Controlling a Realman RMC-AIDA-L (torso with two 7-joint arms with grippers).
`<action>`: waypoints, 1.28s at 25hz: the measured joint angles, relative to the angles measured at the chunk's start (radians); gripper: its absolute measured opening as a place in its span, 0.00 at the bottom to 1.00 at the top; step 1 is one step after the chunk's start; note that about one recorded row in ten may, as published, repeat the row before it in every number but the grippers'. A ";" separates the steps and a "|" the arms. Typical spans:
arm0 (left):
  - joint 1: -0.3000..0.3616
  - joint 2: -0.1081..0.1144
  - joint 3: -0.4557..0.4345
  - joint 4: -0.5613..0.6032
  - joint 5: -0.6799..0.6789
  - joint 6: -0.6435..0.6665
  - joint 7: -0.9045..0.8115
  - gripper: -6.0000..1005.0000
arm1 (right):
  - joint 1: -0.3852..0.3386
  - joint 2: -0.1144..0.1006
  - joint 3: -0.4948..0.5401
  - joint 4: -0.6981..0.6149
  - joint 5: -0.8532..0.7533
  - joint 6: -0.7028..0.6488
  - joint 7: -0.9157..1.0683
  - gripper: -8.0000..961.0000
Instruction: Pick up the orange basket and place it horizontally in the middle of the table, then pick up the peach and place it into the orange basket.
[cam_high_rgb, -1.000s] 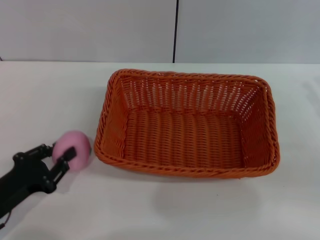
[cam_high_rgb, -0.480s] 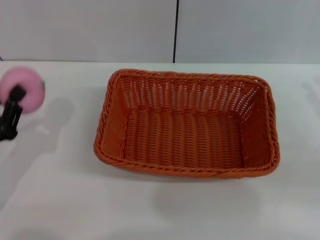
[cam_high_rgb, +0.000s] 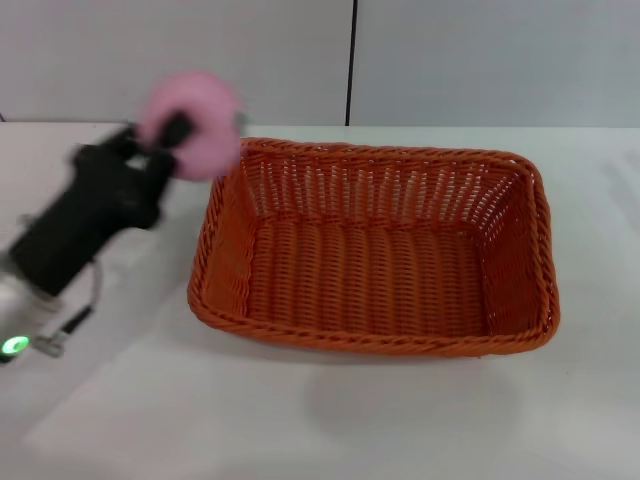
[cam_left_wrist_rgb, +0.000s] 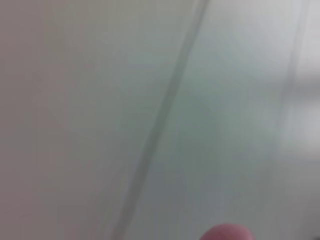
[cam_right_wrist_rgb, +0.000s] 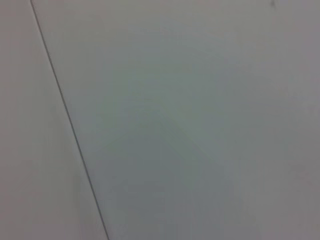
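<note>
Since half a second ago the peach (cam_high_rgb: 195, 120) has swung from the far left edge up and inward, now raised just beside the orange basket's (cam_high_rgb: 372, 250) left far corner. The worktop (cam_high_rgb: 300, 420) carries the basket lengthwise at its middle, apparently already placed, open to receive fruit. The left arm slants up from the lower left, its left end effector (cam_high_rgb: 165, 140) clamped on the peach. The right end effector is out of sight.
</note>
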 joint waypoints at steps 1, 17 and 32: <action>-0.013 -0.001 0.034 -0.001 0.000 0.013 -0.007 0.16 | 0.000 0.000 0.000 0.000 0.000 0.000 0.000 0.46; -0.050 -0.003 0.112 -0.057 0.001 0.157 -0.028 0.64 | 0.015 -0.002 0.000 0.024 0.000 0.001 0.000 0.46; 0.021 0.002 -0.002 -0.042 -0.010 0.037 -0.018 0.83 | 0.017 0.000 0.000 0.024 0.000 0.002 -0.003 0.46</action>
